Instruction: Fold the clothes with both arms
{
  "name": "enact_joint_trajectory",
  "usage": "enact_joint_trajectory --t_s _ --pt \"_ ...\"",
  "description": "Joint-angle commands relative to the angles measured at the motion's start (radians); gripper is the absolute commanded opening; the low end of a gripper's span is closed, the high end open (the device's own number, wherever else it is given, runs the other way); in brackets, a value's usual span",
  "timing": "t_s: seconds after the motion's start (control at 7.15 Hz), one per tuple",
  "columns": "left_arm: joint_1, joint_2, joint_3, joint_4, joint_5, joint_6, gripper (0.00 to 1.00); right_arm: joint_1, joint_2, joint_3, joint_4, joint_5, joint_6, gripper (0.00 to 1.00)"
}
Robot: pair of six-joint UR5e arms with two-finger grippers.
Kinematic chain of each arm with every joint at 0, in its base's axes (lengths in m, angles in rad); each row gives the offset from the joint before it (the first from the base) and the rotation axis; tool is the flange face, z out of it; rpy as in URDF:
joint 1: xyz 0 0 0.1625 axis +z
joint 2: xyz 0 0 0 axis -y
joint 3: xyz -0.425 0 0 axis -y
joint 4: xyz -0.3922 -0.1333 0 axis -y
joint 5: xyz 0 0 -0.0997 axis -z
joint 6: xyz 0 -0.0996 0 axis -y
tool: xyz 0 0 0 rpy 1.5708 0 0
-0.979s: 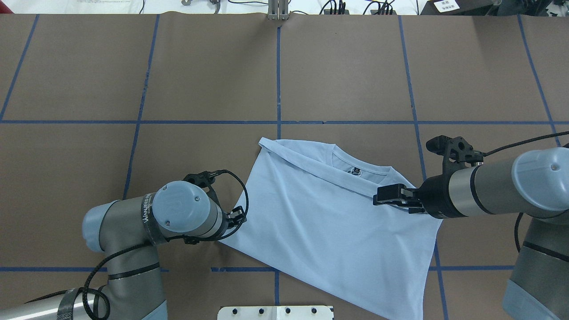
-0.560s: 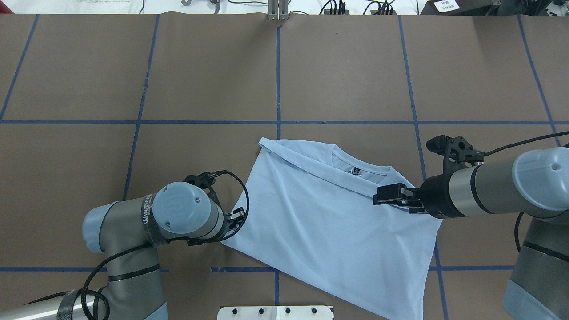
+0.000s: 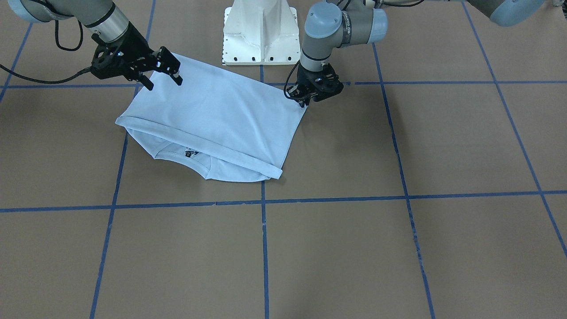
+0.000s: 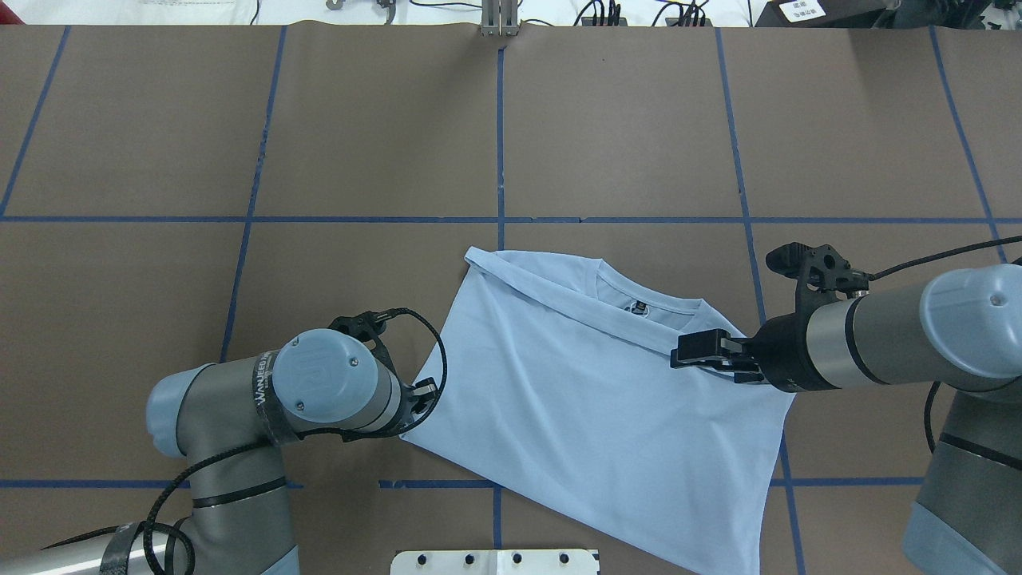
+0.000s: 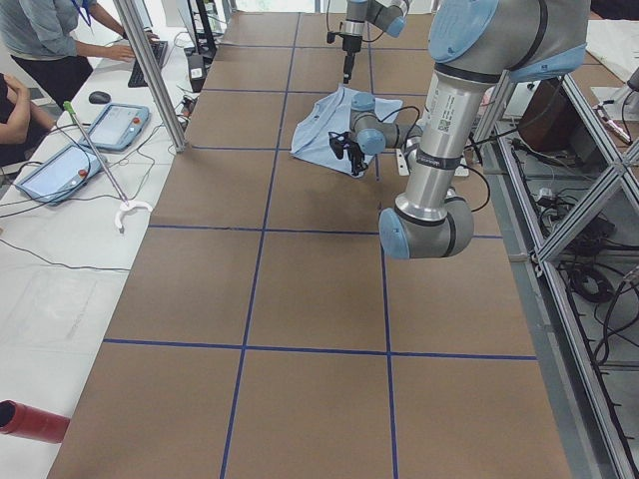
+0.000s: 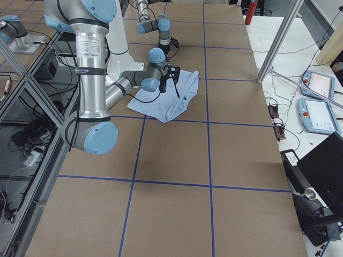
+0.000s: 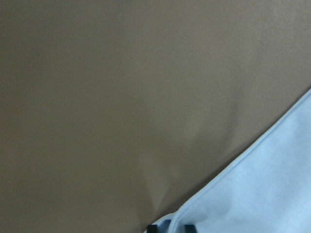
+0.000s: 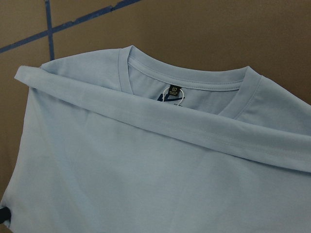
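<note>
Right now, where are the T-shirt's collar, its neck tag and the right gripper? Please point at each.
collar (image 8: 194, 76), right wrist view, on the neckband above the tag.
neck tag (image 8: 175, 90), right wrist view, on the small black label.
right gripper (image 3: 164, 84), front-facing view, midway between its open fingers.

Two grey-metal jointed arms with light-blue joint caps are seen, the left arm (image 4: 231, 415) and the right arm (image 4: 886, 339), one on either side of a white pedestal base (image 3: 260, 31) that is pierced by a row of dark bolt holes. Small screws are set in the left arm's round cap (image 4: 323, 375), and a black band (image 4: 263, 389) lettered in white is wrapped beside it. Black braided cables (image 4: 437, 343) are looped to the black left gripper (image 3: 306, 103) and right gripper (image 3: 165, 84). Blocky black fingers (image 3: 170, 64) are fitted.
</note>
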Motion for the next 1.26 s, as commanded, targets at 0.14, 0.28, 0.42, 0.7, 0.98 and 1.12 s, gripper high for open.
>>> enact_joint_trajectory --t_s 0.14,0.28,0.42,0.7,0.98,1.12 --pt "0.0 -0.003 -0.041 0.072 0.002 0.0 0.0 0.0 0.0 -0.003 0.0 0.0 0.001 1.0" --pt "-0.03 -0.006 -0.041 0.094 0.003 0.002 0.0 0.0 0.0 -0.003 -0.001 0.0 0.003 1.0" --pt "-0.081 -0.007 -0.035 0.103 0.006 0.017 0.0 0.002 0.0 -0.005 -0.002 -0.002 0.001 1.0" --pt "-0.133 -0.016 -0.021 0.098 0.046 0.052 0.0 0.006 0.002 -0.02 0.0 -0.017 0.003 1.0" --pt "-0.191 -0.087 0.081 0.073 0.118 0.137 0.0 0.014 0.003 -0.028 0.0 -0.02 0.003 1.0" --pt "-0.24 -0.162 0.197 0.039 0.135 0.196 0.0 0.017 0.003 -0.032 0.0 -0.02 0.003 1.0"
